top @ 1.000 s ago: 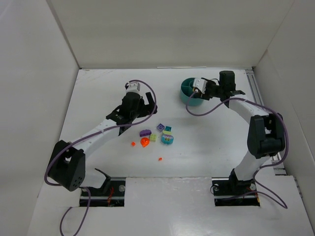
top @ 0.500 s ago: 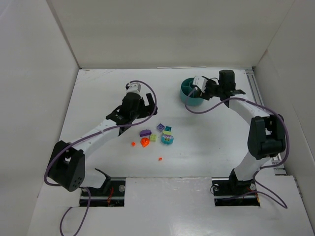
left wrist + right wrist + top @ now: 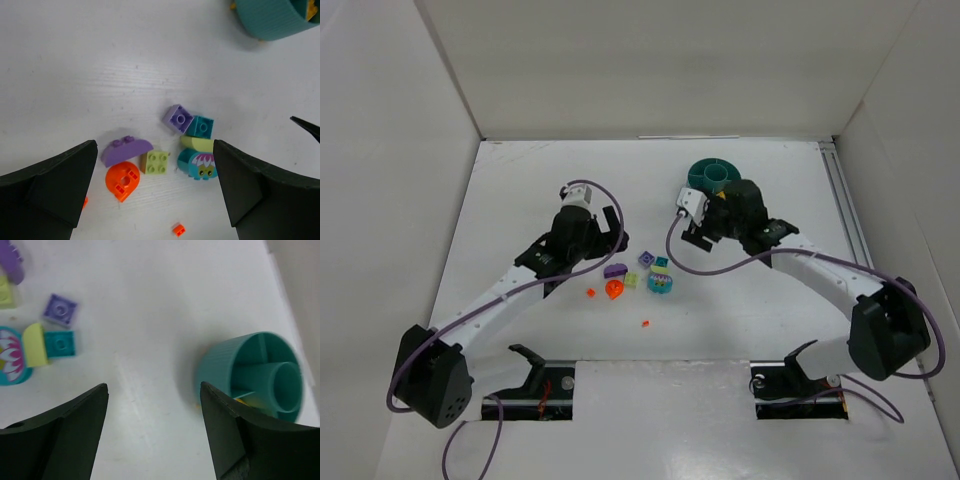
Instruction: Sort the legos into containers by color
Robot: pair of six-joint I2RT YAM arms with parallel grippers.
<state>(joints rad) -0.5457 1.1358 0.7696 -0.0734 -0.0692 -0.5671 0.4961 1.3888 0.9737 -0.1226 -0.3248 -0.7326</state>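
Hanging wide apart and empty, the left fingers [image 3: 50,180] frame the legos [image 3: 159,162] — glossy studded bricks, a purple arch [image 3: 126,150], an orange-red round piece [image 3: 122,181], a teal block [image 3: 197,165] with printed eyes — loose on the matte white surface [image 3: 75,60]; the right fingers [image 3: 60,430], parted too, hold nothing; near them stands the ribbed teal tub [image 3: 220,365], a yellow bit [image 3: 241,400] inside.

White links [image 3: 490,298], black joints [image 3: 888,338] and purple cables [image 3: 582,183]; left tool [image 3: 154,145] and right tool [image 3: 153,386] are black.

robotics lab test cell: bare white table [image 3: 520,180] boxed by plain white panels [image 3: 650,70], left arm [image 3: 510,285] and right arm [image 3: 820,270] bolted at its near edge.
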